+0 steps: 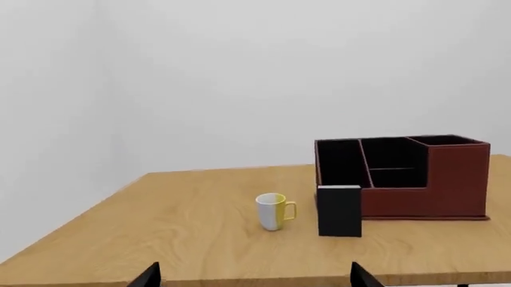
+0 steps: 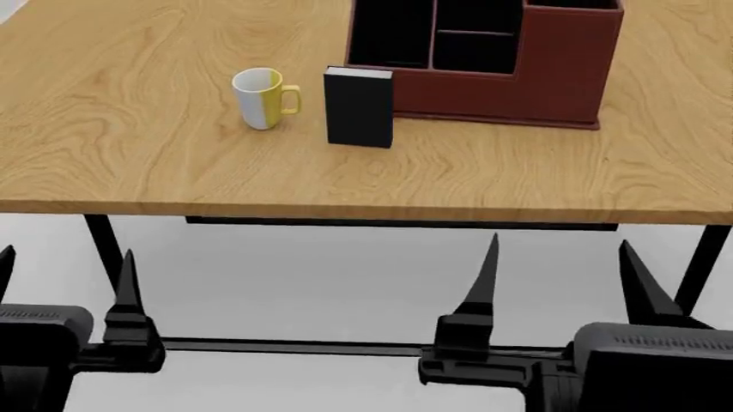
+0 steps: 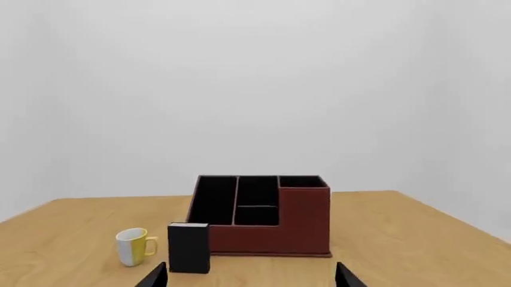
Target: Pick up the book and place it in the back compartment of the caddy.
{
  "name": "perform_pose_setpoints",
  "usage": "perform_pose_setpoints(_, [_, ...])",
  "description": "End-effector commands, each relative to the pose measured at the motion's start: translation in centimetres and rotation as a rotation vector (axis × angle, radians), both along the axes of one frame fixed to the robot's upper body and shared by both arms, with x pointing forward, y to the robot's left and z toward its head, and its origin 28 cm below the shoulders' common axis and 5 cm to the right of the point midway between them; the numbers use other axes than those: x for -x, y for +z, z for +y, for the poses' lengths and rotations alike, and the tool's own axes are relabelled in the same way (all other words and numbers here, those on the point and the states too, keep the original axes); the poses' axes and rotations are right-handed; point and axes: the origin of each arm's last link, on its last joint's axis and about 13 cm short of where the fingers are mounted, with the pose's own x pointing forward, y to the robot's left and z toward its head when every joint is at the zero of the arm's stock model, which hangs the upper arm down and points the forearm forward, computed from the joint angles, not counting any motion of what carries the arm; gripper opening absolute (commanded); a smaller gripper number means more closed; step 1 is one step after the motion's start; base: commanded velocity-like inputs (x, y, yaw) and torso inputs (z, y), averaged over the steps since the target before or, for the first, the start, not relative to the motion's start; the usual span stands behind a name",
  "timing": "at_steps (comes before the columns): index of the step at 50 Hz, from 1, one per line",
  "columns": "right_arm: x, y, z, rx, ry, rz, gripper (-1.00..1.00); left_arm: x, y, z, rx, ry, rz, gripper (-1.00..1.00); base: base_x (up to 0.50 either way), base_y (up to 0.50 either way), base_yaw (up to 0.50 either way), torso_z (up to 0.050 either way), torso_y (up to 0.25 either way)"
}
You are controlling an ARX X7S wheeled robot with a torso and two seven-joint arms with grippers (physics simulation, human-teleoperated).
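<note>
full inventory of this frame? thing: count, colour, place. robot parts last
table: 1, light wood top on black legs, in front of the robot.
caddy: 1, dark red-brown with black inside, on the table, far right of centre.
book: 1, black cover facing the camera with a pale top edge, standing upright just in front of the caddy's left corner.
mug: 1, white and yellow with a yellow handle, upright, left of the book and apart from it.
left gripper: 1, black, open, below the table's near edge, holding nothing.
right gripper: 1, black, open, below the table's near edge, holding nothing.
</note>
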Motion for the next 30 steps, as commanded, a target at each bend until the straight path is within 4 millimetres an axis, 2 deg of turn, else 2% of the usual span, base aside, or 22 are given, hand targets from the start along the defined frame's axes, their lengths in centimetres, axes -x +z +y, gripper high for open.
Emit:
perform_pose_setpoints(1, [0.4,1.5,-0.9,0.014,-0.040,-0.041,1.00,-0.8,1.6,0.3,-0.028,0.014,-0.032,1.00,0.00,0.00,0.00,0.000,0.000])
perform_pose_setpoints(8, [0.3,1.4,-0.7,0.020,-0.036,-0.038,1.00,-0.7,2.5,0.4,-0.051,0.041,-0.043,1.00,0.39,0.00,0.00,0.000,0.000])
perform_pose_setpoints(19, [1.0,2.0,-1.2,0.014,-0.058,-0.057,1.00,-0.1,2.9,0.4,-0.064,0.010,-0.097,1.00,0.50,-0.02,0.00,0.000,0.000])
perform_pose_setpoints(30, [1.2,2.3,-1.4,0.027,-0.085,-0.067,1.00,-0.1,2.6,0.4,-0.093,0.017,-0.096,1.00,0.50,-0.16,0.00,0.000,0.000])
